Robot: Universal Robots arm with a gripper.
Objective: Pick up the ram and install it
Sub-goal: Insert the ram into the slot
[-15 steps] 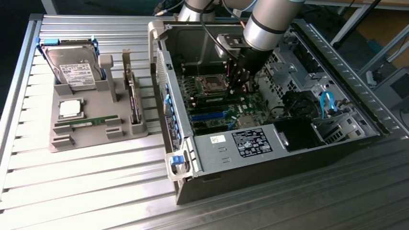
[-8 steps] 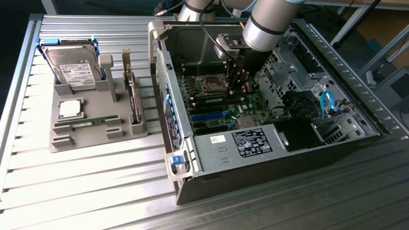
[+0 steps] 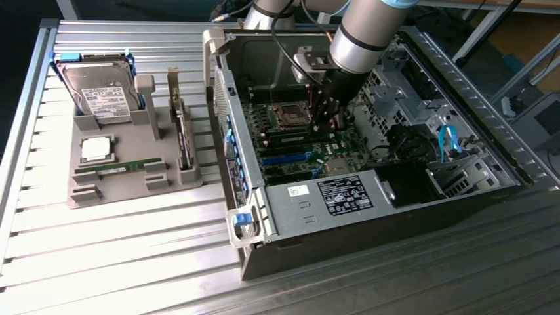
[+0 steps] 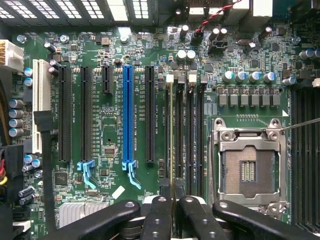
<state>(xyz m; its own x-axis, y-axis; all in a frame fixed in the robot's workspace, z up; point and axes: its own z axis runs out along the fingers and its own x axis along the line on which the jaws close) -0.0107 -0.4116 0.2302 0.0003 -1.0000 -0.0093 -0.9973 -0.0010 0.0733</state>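
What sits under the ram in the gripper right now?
A row of memory slots, beside the processor socket. The ram, held edge-on in the gripper, covers its own slot, so whether it is seated cannot be seen.

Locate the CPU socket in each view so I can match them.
Exterior view: socket inside the case, just to the exterior view's left of the gripper.
Wrist view: socket beside the memory slots, on the side away from the blue slot.
Shared landmark: the blue slot.
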